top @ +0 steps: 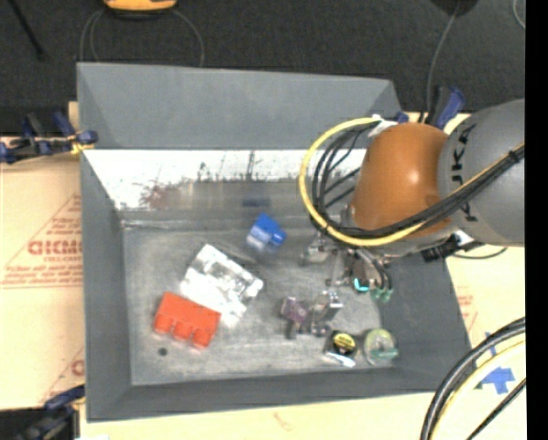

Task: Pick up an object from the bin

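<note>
In the camera view the arm comes in from three o'clock. Its orange cover (pixel 398 186) is ringed by yellow and black cables (pixel 315 211). Below the cover the tool (pixel 331 299) hangs low over the floor of the grey bin (pixel 104 273), in the three o'clock part of that floor. Whether the tool is released or clenched cannot be told from this angle.

The thing nearest to it is a small dark purple piece (pixel 297 314), which lies on the bin floor just beside the tool, on its eight o'clock side. Whether the two touch cannot be told.

At the tool's five o'clock, near the front wall, lies a little yellow-and-black disc (pixel 345 342). Just beside that disc, at its three o'clock, is a pale green round thing (pixel 380 345). A blue block (pixel 265 232) sits near the back wall, at about eleven o'clock from the tool and well apart from it.

Out toward nine o'clock a crumpled white packet (pixel 221 282) lies on the floor. A red ribbed brick (pixel 187 321) rests against the packet's seven o'clock corner.
</note>
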